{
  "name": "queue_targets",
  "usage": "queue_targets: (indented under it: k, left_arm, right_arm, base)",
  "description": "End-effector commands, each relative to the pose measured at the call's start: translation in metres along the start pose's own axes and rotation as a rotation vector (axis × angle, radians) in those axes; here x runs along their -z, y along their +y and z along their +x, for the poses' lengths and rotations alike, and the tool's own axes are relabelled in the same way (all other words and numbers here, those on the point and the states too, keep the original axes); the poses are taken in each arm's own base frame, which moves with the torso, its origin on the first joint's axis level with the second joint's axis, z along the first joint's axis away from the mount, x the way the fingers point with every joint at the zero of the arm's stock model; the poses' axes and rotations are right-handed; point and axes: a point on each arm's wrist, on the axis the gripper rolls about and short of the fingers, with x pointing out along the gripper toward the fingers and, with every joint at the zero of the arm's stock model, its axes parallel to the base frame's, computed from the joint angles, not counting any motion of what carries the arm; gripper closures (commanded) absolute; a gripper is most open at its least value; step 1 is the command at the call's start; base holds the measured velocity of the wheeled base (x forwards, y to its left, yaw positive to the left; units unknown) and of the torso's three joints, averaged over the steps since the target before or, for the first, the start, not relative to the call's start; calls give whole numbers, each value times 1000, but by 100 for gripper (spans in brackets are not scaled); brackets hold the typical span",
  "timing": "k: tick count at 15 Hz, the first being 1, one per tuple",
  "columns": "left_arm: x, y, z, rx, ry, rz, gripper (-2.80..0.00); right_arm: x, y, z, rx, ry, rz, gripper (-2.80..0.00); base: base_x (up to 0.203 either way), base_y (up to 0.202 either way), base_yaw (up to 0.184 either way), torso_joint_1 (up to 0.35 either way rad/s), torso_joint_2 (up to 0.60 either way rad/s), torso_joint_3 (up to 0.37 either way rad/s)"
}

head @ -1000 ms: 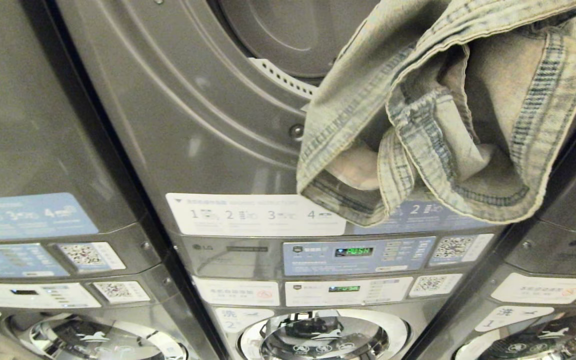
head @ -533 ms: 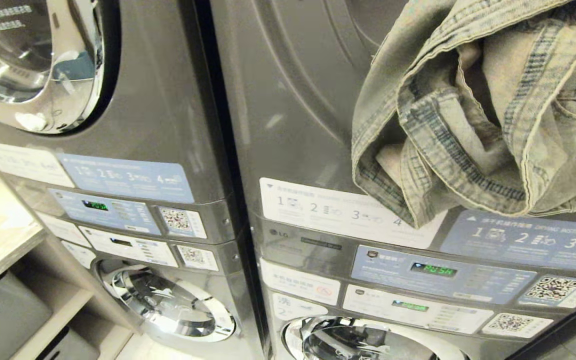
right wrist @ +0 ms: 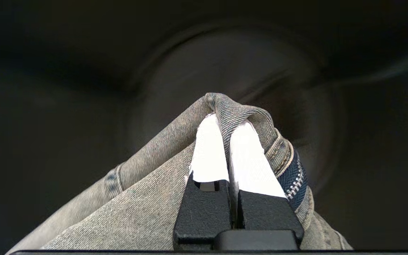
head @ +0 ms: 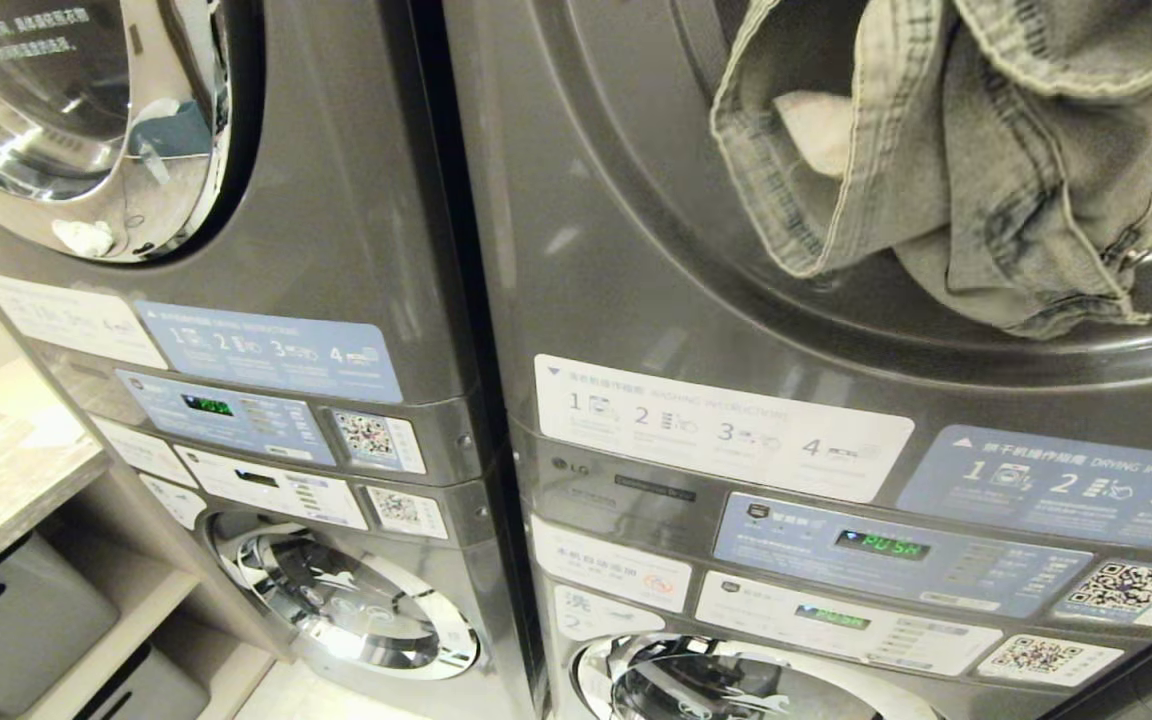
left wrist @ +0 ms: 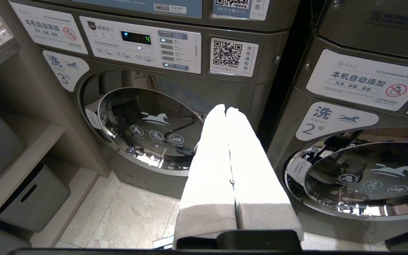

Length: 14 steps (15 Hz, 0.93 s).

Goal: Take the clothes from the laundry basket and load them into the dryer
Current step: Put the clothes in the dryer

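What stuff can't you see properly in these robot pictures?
- Laundry basket: in no view.
- Right gripper: cut off by the top edge in the head view; the right wrist view shows it shut on the jeans.
- Inside of the dryer: dark and blurred in the right wrist view, the jeans hide the opening in the head view.
- Panel text: too small.

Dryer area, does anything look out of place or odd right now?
Nothing looks damaged or spilled. The one unusual sight is the faded jeans hanging bunched at the mouth of the dryer, half over its rim, because the right gripper has its jaws shut on a fold. The left gripper hangs low, shut and empty.
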Motion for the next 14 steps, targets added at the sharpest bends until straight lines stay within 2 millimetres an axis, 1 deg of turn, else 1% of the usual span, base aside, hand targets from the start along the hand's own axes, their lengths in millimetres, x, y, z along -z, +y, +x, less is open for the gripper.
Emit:
queue_targets:
  k: [1,2,3,5,7,8,9,10,12,13,14]
  left_arm:
    - [0,0,0,0,0,0,0]
    - [0,0,0,0,0,0,0]
    - [0,0,0,0,0,0,0]
    - [0,0,0,0,0,0,0]
    - [0,0,0,0,0,0,0]
    - [0,0,0,0,0,0,0]
    - [0,0,0,0,0,0,0]
    - [0,0,0,0,0,0,0]
    - [0,0,0,0,0,0,0]
    - [0,0,0,0,0,0,0]
    - [0,0,0,0,0,0,0]
  right_arm:
    - [16,7,13,106,-102,-14,0]
    - [18,6,15,151,-145,-33,0]
    - [25,8,19,167,-150,-59,0]
    - [27,3,21,191,-171,-83,0]
    - [32,8,22,188,-191,-99,0]
    - [44,16,23,162,-167,-110,0]
    - [65,29,24,119,-128,-125,0]
    - [81,40,27,93,-99,-125,0]
    - [107,57,31,51,-42,-122,0]
    - [113,61,34,43,-27,-110,0]
    - [110,60,36,49,-32,-105,0]
  base:
    - [0,0,0,0,0,0]
    - [0,0,0,0,0,0]
    - [0,0,0,0,0,0]
    - [0,0,0,0,0,0]
    - [0,0,0,0,0,0]
    - [0,0,0,0,0,0]
    - [0,0,0,0,0,0]
    - [0,0,0,0,0,0]
    - [0,0,0,0,0,0]
    - [0,0,0,0,0,0]
    - [0,0,0,0,0,0]
